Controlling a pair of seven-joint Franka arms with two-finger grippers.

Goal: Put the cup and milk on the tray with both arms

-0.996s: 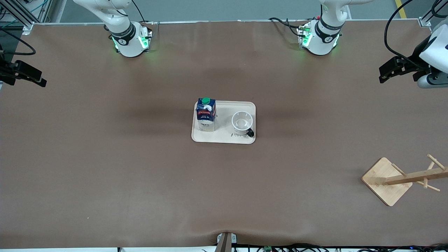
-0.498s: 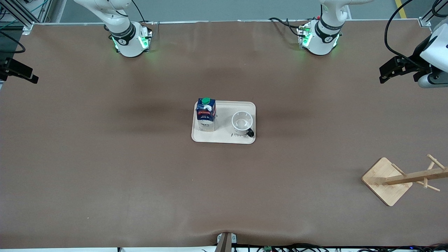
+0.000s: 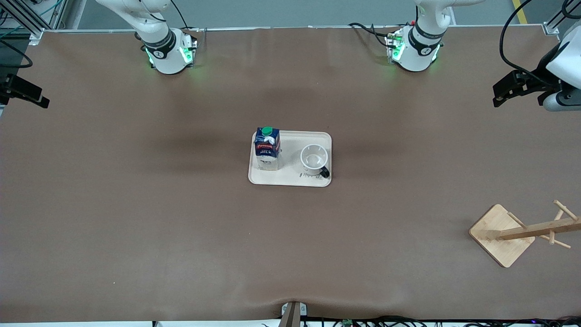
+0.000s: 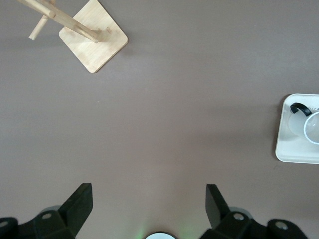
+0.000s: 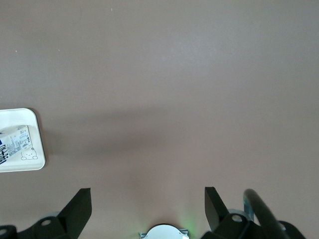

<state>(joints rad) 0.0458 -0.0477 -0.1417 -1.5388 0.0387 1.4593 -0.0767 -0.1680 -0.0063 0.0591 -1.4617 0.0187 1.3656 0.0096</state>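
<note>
The cream-white tray (image 3: 290, 178) lies at the table's middle. The dark blue milk carton (image 3: 267, 147) with its green cap stands upright on the tray, toward the right arm's end. The white cup (image 3: 314, 158) stands upright on the tray, toward the left arm's end, its black handle pointing toward the front camera. My left gripper (image 3: 498, 96) is open and empty, up over the table's edge at the left arm's end. My right gripper (image 3: 28, 93) is open and empty, over the table's edge at the right arm's end. The left wrist view shows the tray (image 4: 286, 149) and the cup (image 4: 313, 127). The right wrist view shows the tray (image 5: 38, 144) and the milk (image 5: 12, 142).
A wooden mug rack with a square base (image 3: 501, 234) stands near the front camera at the left arm's end; it also shows in the left wrist view (image 4: 93, 42). The brown table cover (image 3: 181, 218) lies all round the tray.
The right gripper has drawn outward toward the table's edge, then stopped. The left gripper has hardly moved. The tray, milk and cup have not moved.
</note>
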